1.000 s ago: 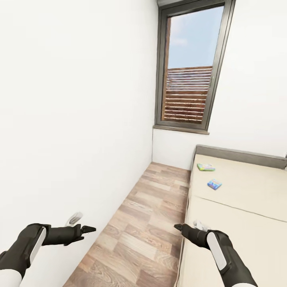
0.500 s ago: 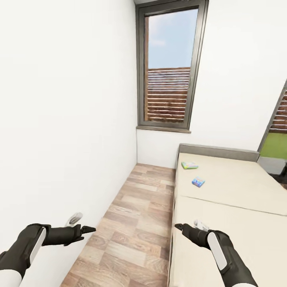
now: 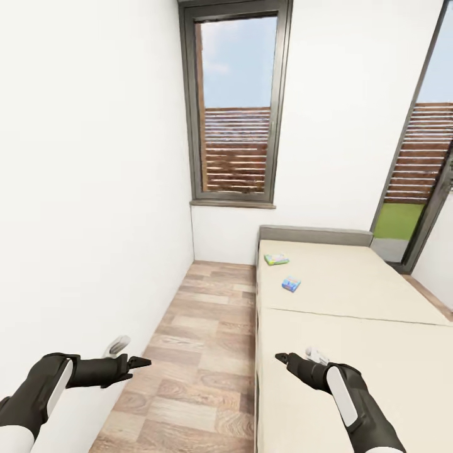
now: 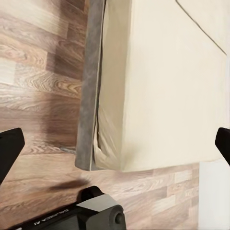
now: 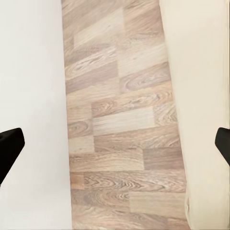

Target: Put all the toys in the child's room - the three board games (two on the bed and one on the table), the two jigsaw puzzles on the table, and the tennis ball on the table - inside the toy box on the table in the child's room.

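Two board games lie on the far half of the bed (image 3: pixel 352 302): a flat box with a green edge (image 3: pixel 276 258) near the grey headboard, and a small light-blue box (image 3: pixel 290 284) a little nearer. Both are far ahead of my arms. My left gripper (image 3: pixel 141 362) hangs over the wood floor beside the white wall. My right gripper (image 3: pixel 283 358) hovers at the bed's near left edge. In the wrist views each gripper (image 4: pixel 115 143) (image 5: pixel 115 143) has its fingers spread wide with nothing between them. The cream mattress (image 4: pixel 158 86) lies below the left wrist.
A narrow strip of wood-plank floor (image 3: pixel 201 352) runs between the white wall (image 3: pixel 88 189) and the bed. A tall dark-framed window (image 3: pixel 234 107) stands at the far end, and a glass door (image 3: pixel 415 182) at the right. The robot's base (image 4: pixel 91 215) stands at the bed's corner.
The whole view has swung right: window, bed and both boxes have slid leftward in the picture, and the glass door has come into view. Both arms keep the same pose.
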You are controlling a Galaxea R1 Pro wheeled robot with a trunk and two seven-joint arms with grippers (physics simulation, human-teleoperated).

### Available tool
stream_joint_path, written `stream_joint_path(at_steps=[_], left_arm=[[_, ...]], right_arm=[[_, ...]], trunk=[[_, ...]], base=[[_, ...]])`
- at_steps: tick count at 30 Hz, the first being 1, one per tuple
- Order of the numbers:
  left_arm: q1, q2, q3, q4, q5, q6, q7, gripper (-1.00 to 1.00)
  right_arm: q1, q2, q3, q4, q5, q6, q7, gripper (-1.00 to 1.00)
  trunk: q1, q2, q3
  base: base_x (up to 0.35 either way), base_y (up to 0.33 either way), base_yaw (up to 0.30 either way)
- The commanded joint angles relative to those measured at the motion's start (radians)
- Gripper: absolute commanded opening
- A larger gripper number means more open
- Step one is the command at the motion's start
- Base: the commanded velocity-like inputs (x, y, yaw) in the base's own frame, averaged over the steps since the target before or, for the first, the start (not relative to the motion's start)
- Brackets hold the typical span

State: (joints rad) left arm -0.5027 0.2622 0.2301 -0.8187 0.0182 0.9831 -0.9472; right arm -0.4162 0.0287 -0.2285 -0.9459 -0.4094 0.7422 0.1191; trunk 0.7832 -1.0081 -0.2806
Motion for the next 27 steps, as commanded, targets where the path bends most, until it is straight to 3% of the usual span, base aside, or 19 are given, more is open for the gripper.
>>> stream_joint_path(at_steps=[1,10,27], left_arm=[[0.000,0.000,0.001,0.000,0.002,0.008,-0.002,1.00],[0.000,0.000,0.001,0.000,0.002,0.008,-0.002,1.00],[0.000,0.002,0.001,0.000,0.001,0.008,-0.001,1.00]], right_arm=[[-0.001,0.002,-0.005,-0.001,0.005,0.006,0.007,1.00],[-0.001,0.006,-0.004,-0.001,0.006,0.005,0.005,1.00],[-0.001,0.005,-0.005,0.000,0.006,0.006,0.005,1.00]], trunk=[[0.000,-0.001,-0.001],[0.000,-0.001,-0.003],[0.000,-0.001,-0.020]], base=[[0.125,0.013,-0.176],[0.119,0.004,-0.083],[0.107,0.077,-0.201]])
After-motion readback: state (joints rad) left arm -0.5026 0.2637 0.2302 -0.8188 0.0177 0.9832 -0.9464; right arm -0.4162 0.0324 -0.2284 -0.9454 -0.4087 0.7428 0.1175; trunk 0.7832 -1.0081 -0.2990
